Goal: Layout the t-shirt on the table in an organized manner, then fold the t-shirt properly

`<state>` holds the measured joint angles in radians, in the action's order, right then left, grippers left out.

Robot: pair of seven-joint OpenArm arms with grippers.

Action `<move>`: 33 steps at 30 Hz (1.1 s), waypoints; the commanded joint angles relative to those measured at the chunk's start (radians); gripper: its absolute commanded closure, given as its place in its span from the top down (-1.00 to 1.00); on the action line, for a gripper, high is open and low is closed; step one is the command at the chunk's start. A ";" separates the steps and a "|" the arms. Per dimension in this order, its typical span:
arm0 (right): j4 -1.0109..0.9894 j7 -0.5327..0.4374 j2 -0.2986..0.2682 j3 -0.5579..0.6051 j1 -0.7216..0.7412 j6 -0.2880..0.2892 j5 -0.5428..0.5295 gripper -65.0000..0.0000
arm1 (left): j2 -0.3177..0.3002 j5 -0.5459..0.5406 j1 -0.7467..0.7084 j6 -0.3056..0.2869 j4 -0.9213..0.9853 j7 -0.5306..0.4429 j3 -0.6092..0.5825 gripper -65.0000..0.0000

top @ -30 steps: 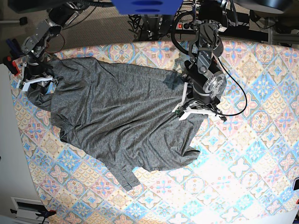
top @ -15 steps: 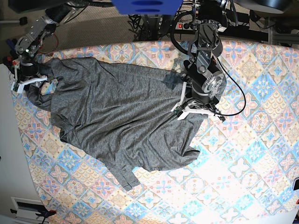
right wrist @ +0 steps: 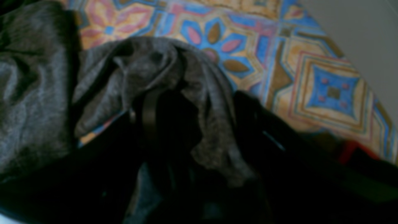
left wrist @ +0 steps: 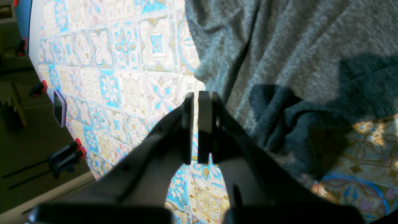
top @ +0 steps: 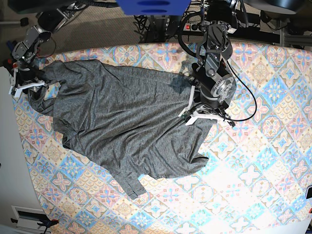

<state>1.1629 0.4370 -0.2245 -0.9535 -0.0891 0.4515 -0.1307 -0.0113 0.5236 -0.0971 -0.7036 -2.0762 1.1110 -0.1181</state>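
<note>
The dark grey t-shirt (top: 122, 122) lies spread but rumpled across the left half of the tiled table (top: 253, 161). One sleeve points toward the front. My right gripper (top: 27, 87) is at the far left corner. In the right wrist view a bunch of t-shirt (right wrist: 174, 62) is draped over and between its part-open dark fingers (right wrist: 149, 109), above the table (right wrist: 326, 87). My left gripper (top: 204, 117) stands at the shirt's right edge. In the left wrist view its jaws (left wrist: 196, 95) are shut on nothing, over the table (left wrist: 124, 77), beside the t-shirt (left wrist: 295, 46).
The table's left edge (top: 19, 146) runs close to my right gripper. A blue object (top: 151, 6) and cables lie beyond the far edge. A small purple-edged device (left wrist: 59, 107) and red-tipped clamps (left wrist: 67, 152) sit at the table's edge in the left wrist view.
My right gripper has moved left toward the far corner. The left arm has stayed still.
</note>
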 commanded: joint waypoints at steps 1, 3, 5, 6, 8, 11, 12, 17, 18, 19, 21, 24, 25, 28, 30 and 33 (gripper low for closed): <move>0.012 0.003 -0.022 -0.003 0.001 0.023 -0.007 -0.06 | 0.004 0.007 0.012 0.005 -0.014 -0.007 -0.002 -0.91; 0.012 0.003 -0.022 -0.003 0.005 0.063 -0.007 -0.06 | 0.004 0.007 0.012 0.005 -0.014 -0.007 -0.002 -0.91; 0.010 0.004 -0.022 -0.003 0.005 0.076 -0.007 -0.09 | 0.004 0.007 0.012 0.005 -0.014 -0.007 -0.001 -0.91; 0.005 0.004 -0.022 -0.002 0.002 0.076 -0.007 -0.15 | 0.004 0.007 0.012 0.005 -0.014 -0.007 0.001 -0.91; 0.005 0.004 -0.022 0.021 -0.001 0.077 -0.007 -0.44 | 0.004 0.007 0.012 0.005 -0.014 -0.007 0.002 -0.91; 0.007 0.004 -0.022 0.080 0.001 0.076 -0.005 -1.00 | 0.004 0.007 0.012 0.005 -0.016 -0.007 0.004 -0.91; 0.010 0.004 -0.022 0.083 0.005 0.076 -0.005 -1.00 | 0.004 0.007 0.012 0.005 -0.016 -0.007 0.004 -0.91; 0.047 0.004 -0.022 0.069 0.001 0.076 -0.005 -1.00 | 0.006 0.007 0.012 0.005 -0.016 -0.007 0.004 -0.91; 0.079 0.004 -0.022 0.060 -0.001 0.076 -0.005 -1.00 | 0.006 0.007 0.012 0.005 -0.016 -0.007 0.002 -0.91; 0.119 0.004 -0.022 0.049 -0.001 0.076 -0.005 -1.00 | 0.006 0.007 0.012 0.005 -0.016 -0.007 -0.001 -0.91; 0.219 0.004 -0.020 0.029 0.005 0.076 -0.005 -1.00 | 0.010 0.003 0.012 0.005 -0.016 -0.007 -0.004 -0.91; 0.381 0.004 -0.019 0.004 0.004 0.076 -0.005 -1.00 | 0.040 0.007 0.013 0.005 -0.016 -0.009 -0.001 -0.91; 0.437 0.004 -0.019 -0.012 0.001 0.074 -0.005 -1.00 | 0.041 0.007 0.013 0.005 -0.016 -0.009 -0.002 -0.91; 0.575 0.004 -0.016 -0.066 -0.002 0.074 -0.005 -1.00 | 0.041 0.007 0.012 0.005 -0.016 -0.009 -0.004 -0.91; 0.641 0.004 0.018 -0.088 -0.002 0.074 -0.005 -1.00 | 0.041 0.007 0.012 0.005 -0.016 -0.009 -0.004 -0.91; 0.707 -0.004 0.081 -0.098 -0.004 0.077 -0.005 -1.00 | 0.041 0.007 0.012 0.005 -0.016 -0.009 -0.002 -0.91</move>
<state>1.8523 0.4591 -0.1261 -1.0546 -0.1024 0.5255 -0.1200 0.0250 0.5240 -0.0959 -0.7036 -2.0762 1.1110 -0.1196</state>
